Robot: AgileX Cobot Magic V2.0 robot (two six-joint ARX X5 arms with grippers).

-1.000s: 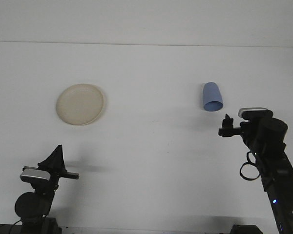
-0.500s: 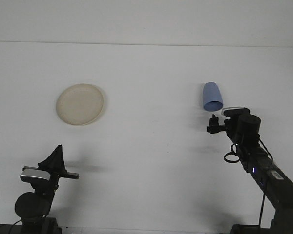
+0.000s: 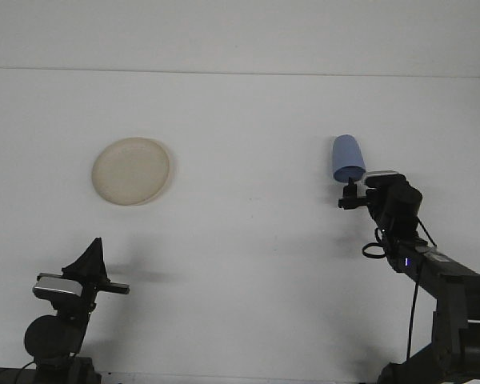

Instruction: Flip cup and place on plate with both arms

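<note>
A blue cup [image 3: 348, 158] lies on the white table at the right, its wide rim towards me and its closed end pointing away. My right gripper [image 3: 350, 192] sits just below the cup's rim, its dark tip touching or nearly touching it. A cream plate [image 3: 132, 170] rests flat at the left of the table. My left gripper [image 3: 90, 261] is low at the front left, well below the plate, its dark fingers coming to a point with nothing in them.
The white table [image 3: 248, 240] runs back to a pale wall [image 3: 240, 32]. The right arm's cables [image 3: 376, 248] loop beside its forearm, which stretches in from the lower right corner.
My right arm has stretched forward and left, bringing its gripper from below right of the cup up to the cup's rim. Left arm, cup and plate have not moved.
</note>
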